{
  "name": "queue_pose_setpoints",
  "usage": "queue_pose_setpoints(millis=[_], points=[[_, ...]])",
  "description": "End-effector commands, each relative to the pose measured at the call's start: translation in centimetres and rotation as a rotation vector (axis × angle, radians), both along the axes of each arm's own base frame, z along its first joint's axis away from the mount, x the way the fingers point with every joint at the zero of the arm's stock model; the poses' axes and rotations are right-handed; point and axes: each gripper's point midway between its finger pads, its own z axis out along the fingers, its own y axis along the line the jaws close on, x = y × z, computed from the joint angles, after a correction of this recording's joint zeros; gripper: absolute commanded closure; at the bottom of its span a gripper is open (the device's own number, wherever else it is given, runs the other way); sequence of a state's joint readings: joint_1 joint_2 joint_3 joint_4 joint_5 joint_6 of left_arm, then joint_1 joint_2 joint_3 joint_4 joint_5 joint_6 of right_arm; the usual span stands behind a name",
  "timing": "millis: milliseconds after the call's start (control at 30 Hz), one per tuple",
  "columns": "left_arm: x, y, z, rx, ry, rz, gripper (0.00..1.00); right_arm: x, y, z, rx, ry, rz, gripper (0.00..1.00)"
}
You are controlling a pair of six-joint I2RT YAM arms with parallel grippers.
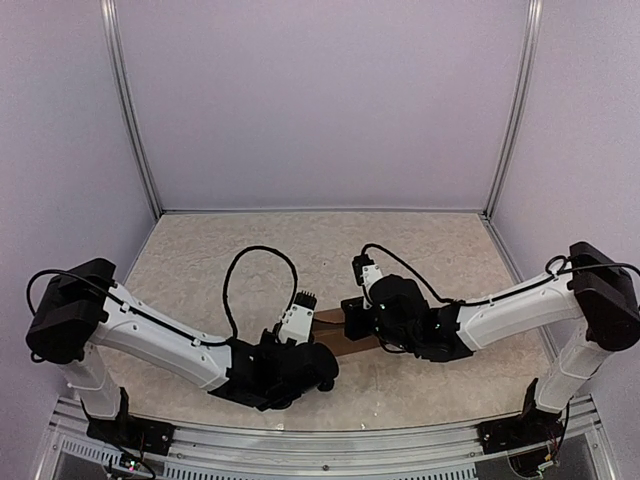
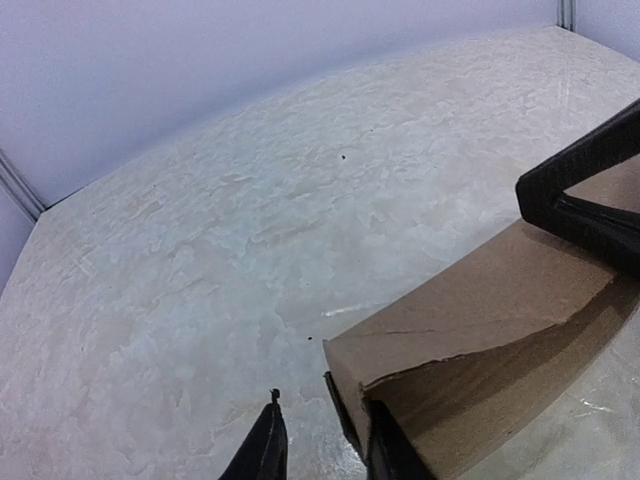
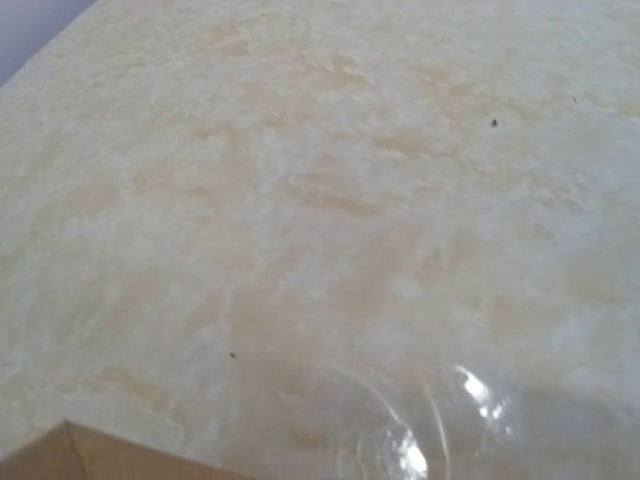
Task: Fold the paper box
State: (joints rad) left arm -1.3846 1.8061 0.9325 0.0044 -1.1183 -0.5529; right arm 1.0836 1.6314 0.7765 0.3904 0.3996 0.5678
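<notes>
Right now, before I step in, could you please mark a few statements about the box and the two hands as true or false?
1. The paper box lies between the left hand and the right hand. True.
2. The box carries coloured print. False: its visible faces are plain brown.
3. In the left wrist view, bare table shows between the left hand's fingers. True.
4. The right wrist view shows the whole box. False: only a brown corner shows at its lower left edge.
</notes>
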Motion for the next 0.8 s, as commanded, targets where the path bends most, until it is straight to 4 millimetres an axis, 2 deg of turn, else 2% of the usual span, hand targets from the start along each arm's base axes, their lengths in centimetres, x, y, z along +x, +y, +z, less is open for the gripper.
queue_pose_setpoints(millis=[0, 100, 233, 433, 533, 600, 633, 767], points=[[-1.1, 0.0, -0.1, 0.011, 0.057, -0.057, 0.65, -0.6, -1.6, -3.0, -0.063, 0.043, -0.043, 1.0], [-1.9, 0.0, 1.0, -0.017, 0.071, -0.09, 0.49, -0.6, -1.7, -3.6, -0.063, 0.048, -0.05, 1.0], [-3.3, -0.2, 1.8, -0.048, 0.123, -0.163, 0.35, -0.7, -1.9, -4.6, -0.074, 0.056, -0.062, 1.0], [-5.3, -0.3, 3.1, -0.135, 0.224, -0.302, 0.31, -1.0, -2.2, -6.0, -0.084, 0.069, -0.07, 1.0], [-5.7, -0.1, 5.0, -0.192, 0.227, -0.344, 0.3, -1.2, -2.1, -6.2, -0.082, 0.073, -0.065, 1.0], [-5.3, -0.1, 6.2, -0.233, 0.236, -0.378, 0.33, -1.3, -2.0, -6.2, -0.08, 0.072, -0.061, 1.0], [-5.0, 0.0, 6.9, -0.259, 0.243, -0.389, 0.38, -1.3, -2.0, -6.2, -0.08, 0.071, -0.059, 1.0], [-3.4, 0.0, 9.2, -0.382, 0.256, -0.438, 0.65, -1.6, -1.9, -5.9, -0.078, 0.064, -0.051, 1.0]])
